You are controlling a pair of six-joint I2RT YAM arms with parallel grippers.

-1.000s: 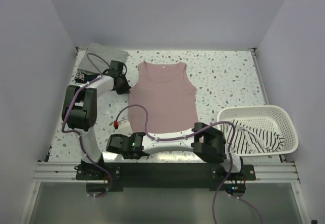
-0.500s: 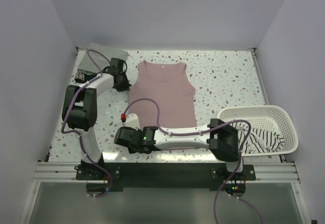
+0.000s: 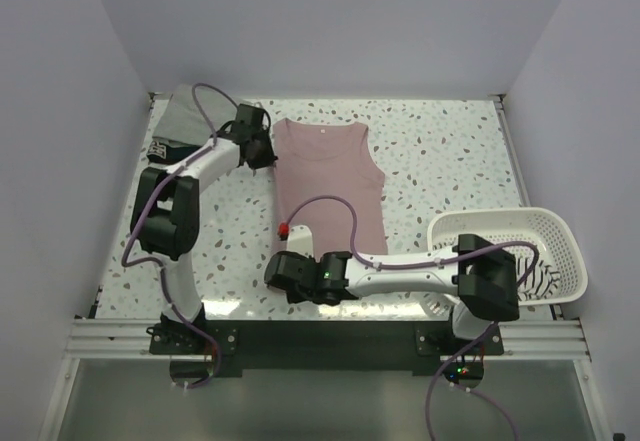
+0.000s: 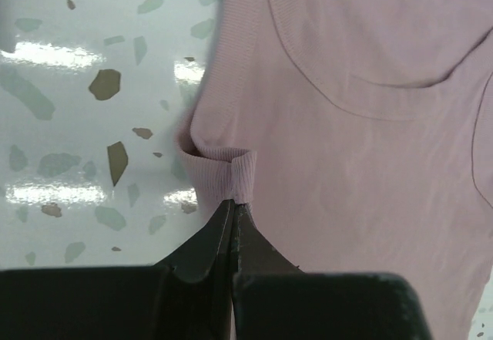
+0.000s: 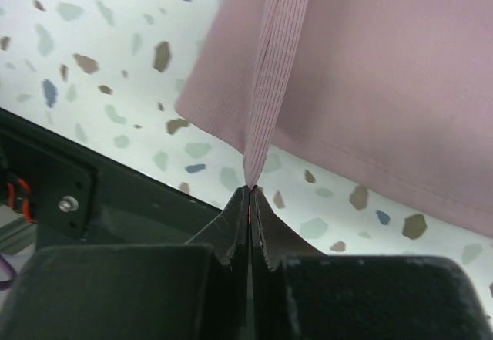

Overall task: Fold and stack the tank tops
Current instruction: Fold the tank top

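Right wrist view shows the right gripper, jaws pressed together, pinching a raised fold at the near hem of the dusty pink ribbed fabric tank top spread on the speckled white table. Farther back, the left gripper, jaws closed tight, nips a curl of its armhole edge; a grey-green fabric top lies at the far left corner.

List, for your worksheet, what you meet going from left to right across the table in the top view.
grey-green tank top → left hand → dusty pink tank top → white basket
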